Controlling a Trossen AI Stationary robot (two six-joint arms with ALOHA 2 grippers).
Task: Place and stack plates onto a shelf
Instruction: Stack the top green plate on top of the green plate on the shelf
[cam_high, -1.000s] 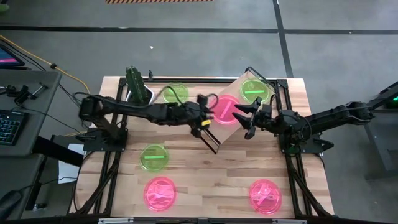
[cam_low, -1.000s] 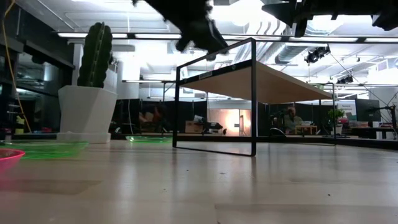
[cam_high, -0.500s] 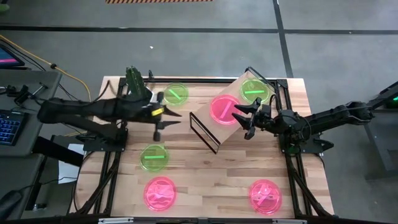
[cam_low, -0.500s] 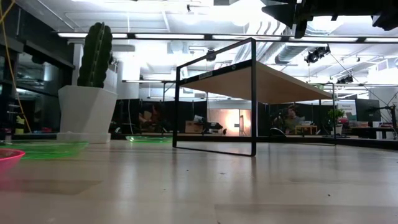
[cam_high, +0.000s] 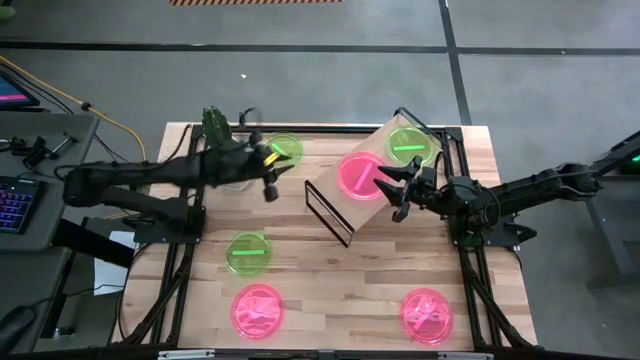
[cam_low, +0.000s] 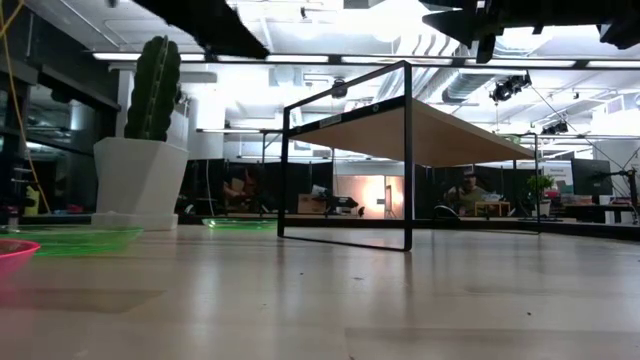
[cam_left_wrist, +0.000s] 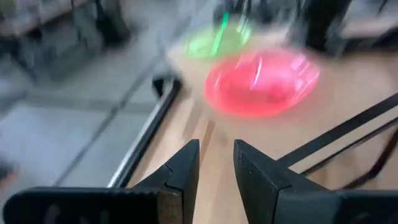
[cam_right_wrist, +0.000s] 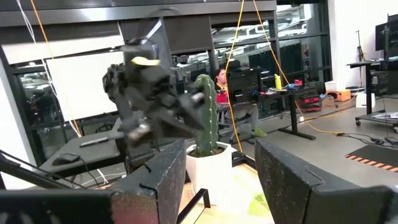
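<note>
The shelf (cam_high: 345, 205), a plywood board on a black wire frame, stands askew on the table's far right part. A pink plate (cam_high: 358, 175) and a green plate (cam_high: 410, 146) lie side by side on it. Another green plate (cam_high: 283, 150) lies flat on the table near the far edge. A green plate (cam_high: 247, 252) and two pink ones (cam_high: 258, 310) (cam_high: 427, 315) lie nearer. My left gripper (cam_high: 268, 180) hovers open, with a narrow gap, just beside the far green plate. My right gripper (cam_high: 389, 192) hangs open over the shelf's right edge. In the blurred left wrist view the fingers (cam_left_wrist: 216, 146) point at the pink plate (cam_left_wrist: 261, 84).
A white pot with a cactus (cam_high: 218, 140) stands at the far left corner, close behind my left arm; the low view shows it (cam_low: 140, 170) left of the shelf (cam_low: 420, 125). A desk with a keyboard (cam_high: 15, 205) stands off the table's left.
My left gripper has drawn back from the shelf's left end, first toward the table's left, then toward the far edge, ending beside the far green plate. The pink plate has stayed on the shelf.
</note>
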